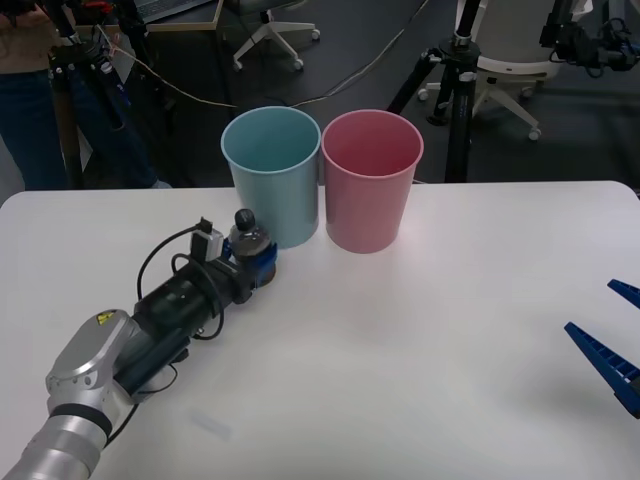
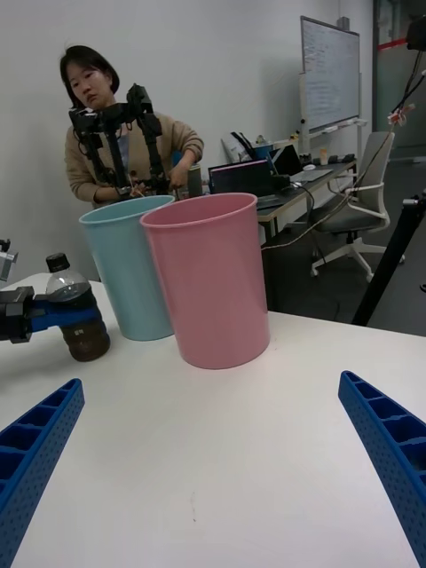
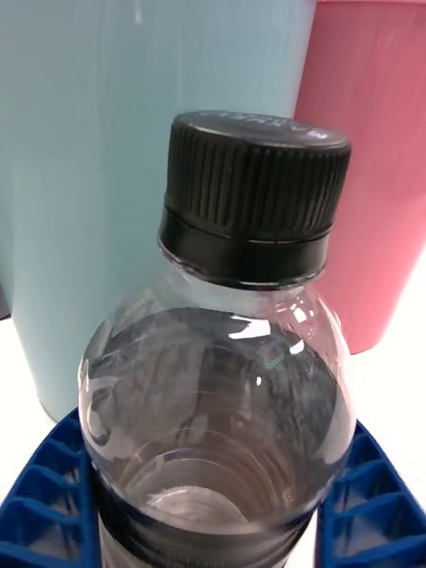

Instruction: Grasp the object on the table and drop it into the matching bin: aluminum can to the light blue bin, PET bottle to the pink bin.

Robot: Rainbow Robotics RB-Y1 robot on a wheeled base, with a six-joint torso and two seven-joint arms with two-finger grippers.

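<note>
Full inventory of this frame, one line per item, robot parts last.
PET bottle: 1, clear with black cap and dark brown lower band, upright on the table in front of the light blue bin, between the left tool's fingers.
Light blue bin: 1, light blue, upright at the table's far side, left of the pink bin.
Pink bin: 1, pink, upright beside the light blue bin, on its right.
Table: 1, white, in front of the robot.
Left tool: 1, blue fingers, closed around the bottle's lower body.
Right tool: 1, blue fingers, open, idle at the table's right edge.
</note>
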